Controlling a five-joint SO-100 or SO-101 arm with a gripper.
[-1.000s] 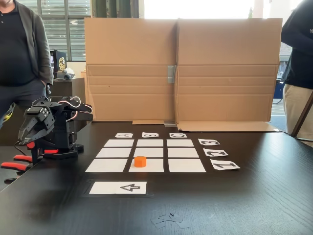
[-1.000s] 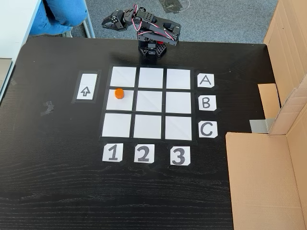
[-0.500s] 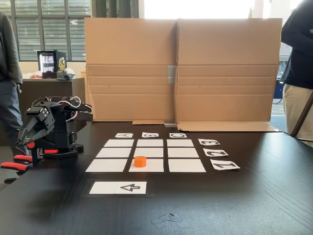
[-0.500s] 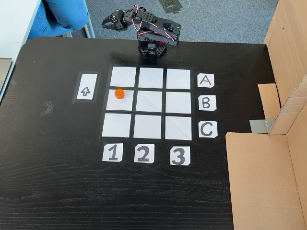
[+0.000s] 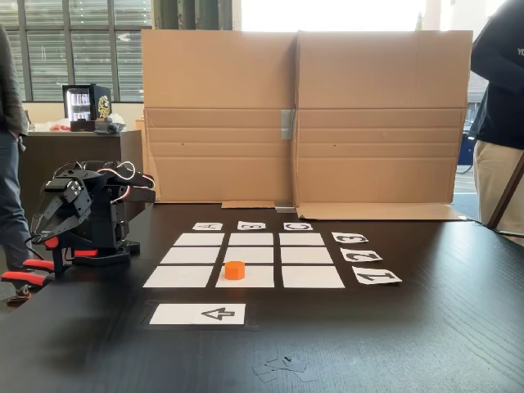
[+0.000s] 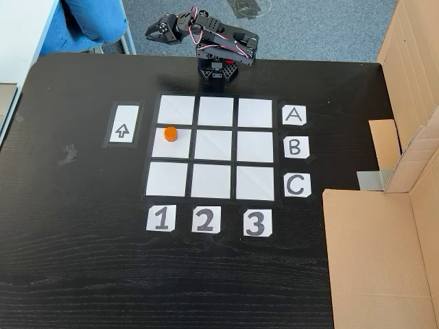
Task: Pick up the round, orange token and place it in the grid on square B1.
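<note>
The orange token stands upright on the grid. It sits midway along the side of square B1 closest to A1, just inside the square's edge. My arm is folded at the table's edge beyond row A. The gripper hangs off past the edge, well away from the token, its jaws tapering together with nothing between them.
A white strip with a black arrow lies beside column 1. A cardboard wall stands past column 3. Red clamps hold the arm's base. People stand at the left and right edges.
The person at the left of the front view has stepped further left, mostly out of frame. Arm, gripper and token have not moved.
</note>
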